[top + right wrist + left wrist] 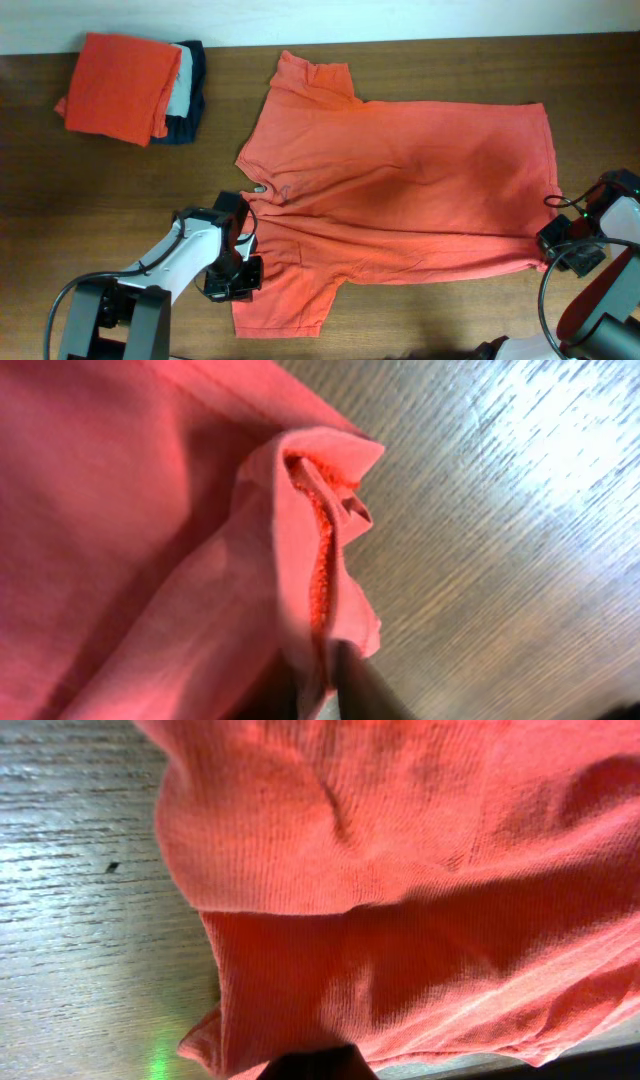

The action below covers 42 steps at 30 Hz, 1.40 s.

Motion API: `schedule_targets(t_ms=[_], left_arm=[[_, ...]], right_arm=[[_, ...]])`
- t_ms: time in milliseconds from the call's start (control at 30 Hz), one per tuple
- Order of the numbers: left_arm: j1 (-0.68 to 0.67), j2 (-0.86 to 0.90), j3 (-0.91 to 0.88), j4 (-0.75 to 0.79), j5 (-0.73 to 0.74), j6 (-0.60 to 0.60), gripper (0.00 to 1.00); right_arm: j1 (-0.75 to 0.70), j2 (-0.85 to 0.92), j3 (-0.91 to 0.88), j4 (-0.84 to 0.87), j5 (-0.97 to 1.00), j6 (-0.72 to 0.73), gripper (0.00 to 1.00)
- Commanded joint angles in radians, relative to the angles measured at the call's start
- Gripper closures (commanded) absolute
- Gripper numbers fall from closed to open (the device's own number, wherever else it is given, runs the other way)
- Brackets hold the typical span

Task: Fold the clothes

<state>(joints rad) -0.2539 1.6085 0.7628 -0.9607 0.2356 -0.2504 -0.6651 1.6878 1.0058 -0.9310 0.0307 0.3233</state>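
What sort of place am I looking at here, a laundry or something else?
Probably a robotics test bench: two cabled white-and-black robot arms work a coral-red cotton T-shirt spread on a brown wooden table, with a pile of folded garments nearby.

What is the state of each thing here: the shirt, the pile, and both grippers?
T-shirt: spread out, unfolded, plain face up.
Folded pile: stacked, orange garment on top.
Left gripper: shut on the T-shirt near the lower sleeve.
Right gripper: shut on the T-shirt's hem corner.
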Motion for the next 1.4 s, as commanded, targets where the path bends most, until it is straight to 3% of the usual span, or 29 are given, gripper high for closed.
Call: schedule_targets(t_ms=[0,167,533,633,667,700,833,967,1067,1233,1367], left_arm=[[0.002,0.0,-0.005,-0.008,0.011,0.016,0.98],[0.002,0.0,-0.005,-0.007,0.011,0.016,0.98],[0.002,0.0,-0.005,0.003,0.011,0.016,0.98],[0.002,0.0,-0.005,0.003,0.008,0.016,0.98],[0.002,0.0,-0.005,0.003,0.008,0.016,0.98],[0.002,0.0,-0.005,0.003,0.008,0.016,0.98],[0.002,0.0,-0.005,0.002,0.008,0.016,0.98],[0.002,0.0,-0.005,0.003,0.008,0.016,0.95],[0.002,0.0,-0.005,0.004,0.008,0.016,0.94],[0.002,0.0,-0.005,0.004,0.008,0.016,0.93],[0.002,0.0,-0.005,0.003,0.007,0.016,0.91]], right_arm=[[-0.003,-0.006,0.031,-0.01,-0.052,0.007,0.96],[0.0,-0.006,0.14,-0.046,-0.067,-0.005,0.96],[0.099,0.009,0.144,0.123,-0.149,-0.052,0.95],[0.128,0.01,0.144,0.165,-0.155,-0.103,0.78],[0.134,0.01,0.144,0.175,-0.155,-0.127,0.57],[0.135,0.009,0.145,0.181,-0.155,-0.187,0.43],[0.099,0.006,0.18,0.105,-0.154,-0.271,0.34],[0.02,0.006,0.219,-0.026,-0.155,-0.321,0.34],[-0.034,0.006,0.2,-0.04,-0.212,-0.37,0.45],[-0.095,0.008,0.125,0.018,-0.309,-0.507,0.61],[-0.095,0.008,0.033,0.125,-0.328,-0.671,0.63]])
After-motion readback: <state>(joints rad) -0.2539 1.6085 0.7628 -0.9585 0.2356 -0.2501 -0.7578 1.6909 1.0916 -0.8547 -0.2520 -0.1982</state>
